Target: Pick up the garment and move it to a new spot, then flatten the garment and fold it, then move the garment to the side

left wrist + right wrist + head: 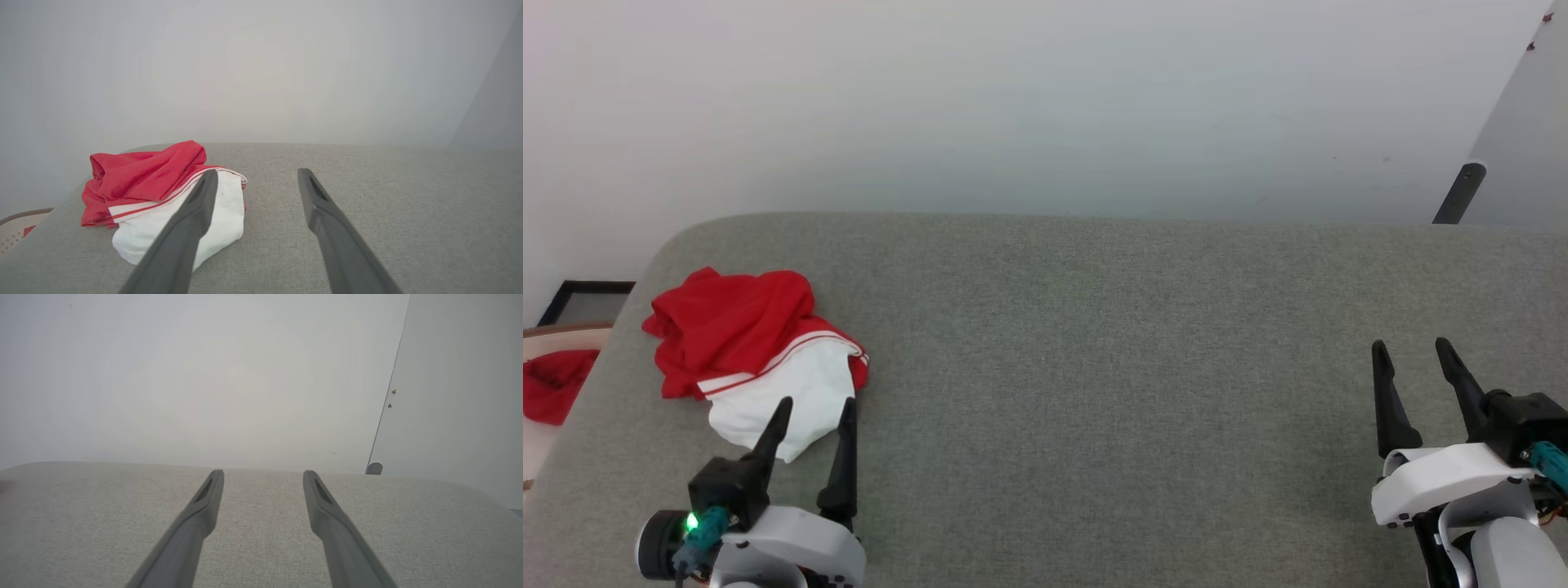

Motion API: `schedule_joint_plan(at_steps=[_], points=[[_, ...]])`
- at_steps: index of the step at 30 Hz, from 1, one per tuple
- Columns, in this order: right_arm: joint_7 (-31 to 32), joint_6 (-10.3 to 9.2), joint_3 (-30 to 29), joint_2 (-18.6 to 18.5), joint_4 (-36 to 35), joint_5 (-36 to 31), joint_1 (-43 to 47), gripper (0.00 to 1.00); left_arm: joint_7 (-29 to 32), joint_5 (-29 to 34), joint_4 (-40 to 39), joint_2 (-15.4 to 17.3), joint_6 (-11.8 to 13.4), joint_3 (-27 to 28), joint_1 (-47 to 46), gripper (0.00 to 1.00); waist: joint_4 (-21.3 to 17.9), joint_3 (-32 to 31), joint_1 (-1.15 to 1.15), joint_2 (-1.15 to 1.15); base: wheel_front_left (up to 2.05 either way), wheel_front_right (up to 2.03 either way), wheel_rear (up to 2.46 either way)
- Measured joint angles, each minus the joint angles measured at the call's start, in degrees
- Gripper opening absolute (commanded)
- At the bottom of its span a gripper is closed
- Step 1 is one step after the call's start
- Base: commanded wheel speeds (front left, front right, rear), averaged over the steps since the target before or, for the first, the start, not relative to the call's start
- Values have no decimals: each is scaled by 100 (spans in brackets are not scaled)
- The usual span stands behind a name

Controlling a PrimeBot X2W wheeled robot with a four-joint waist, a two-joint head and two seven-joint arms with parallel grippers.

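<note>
2 claws released, empty; left gripper (817, 402) near crumpled garment (735, 327) on grey surface (1094, 367); right gripper (1410, 343) well apart

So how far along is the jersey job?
Done: nothing visible; the garment lies crumpled at the left end of the grey padded surface. In hand: the left gripper, open, points at its white panel, gripping nothing; the right gripper is open over bare padding. Left: pick up, move, flatten, fold, set aside.
</note>
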Motion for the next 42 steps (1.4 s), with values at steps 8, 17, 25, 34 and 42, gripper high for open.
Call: schedule_joint_plan(at_steps=[8, 17, 25, 34, 42], points=[[-25, 0, -133, 18, -29, -64, 15, 100, -26, -22, 157, -13, -19, 86, -30, 100, -3, -8, 0, 0, 0, 0, 0], [-25, 0, -165, 53, -35, -34, 61, 100, -26, -94, 260, -16, -20, 81, -40, 100, -1, -19, 0, 0, 0, 0, 0], [-25, 0, -133, 60, -36, -22, 60, 100, -26, -111, 279, 1, -21, 38, -69, 100, 28, -30, 0, 0, 0, 0, 0], [-26, 1, 23, 62, -40, 138, 160, 100, -26, -165, 286, -10, -26, -2, -88, 100, 296, -35, 0, 0, 0, 0, 0], [-26, 1, 200, 27, -59, 205, 164, 100, -26, -187, 281, -101, -26, 53, -23, 100, 882, -34, 0, 0, 0, 0, 0]])
